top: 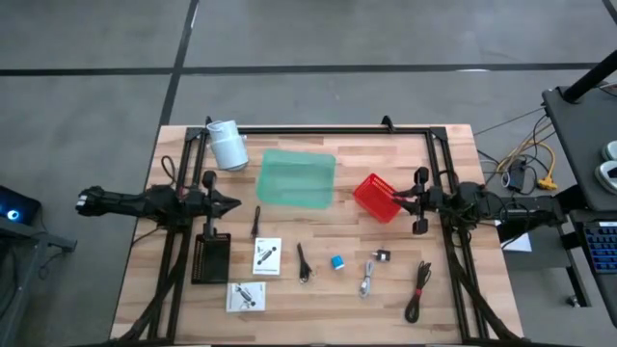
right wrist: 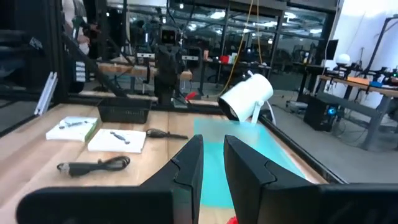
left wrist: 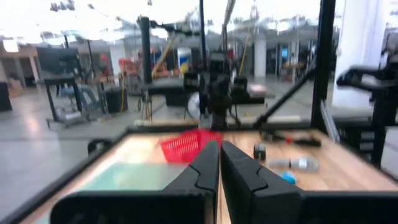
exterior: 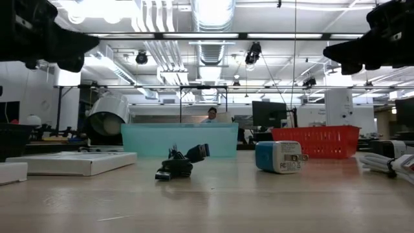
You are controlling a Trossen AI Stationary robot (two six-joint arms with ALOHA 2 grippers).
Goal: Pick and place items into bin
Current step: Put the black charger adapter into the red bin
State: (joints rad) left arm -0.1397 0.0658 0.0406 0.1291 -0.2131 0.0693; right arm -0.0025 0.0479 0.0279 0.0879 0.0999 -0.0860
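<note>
The items lie on the near half of the table: a thin bundled black cable, two white packets, a black cable, a small blue-and-white plug charger, a tiny black adapter, a silver cable and another black cable. A translucent teal bin sits in the middle. My left gripper hovers left of the bin, shut and empty. My right gripper hovers at a red basket's right side, its fingers a narrow gap apart, empty.
A white cylindrical container with a handle stands at the far left. A black tray lies near the left arm's frame. Black frame rails run along both sides and the far edge. A person sits in the room beyond.
</note>
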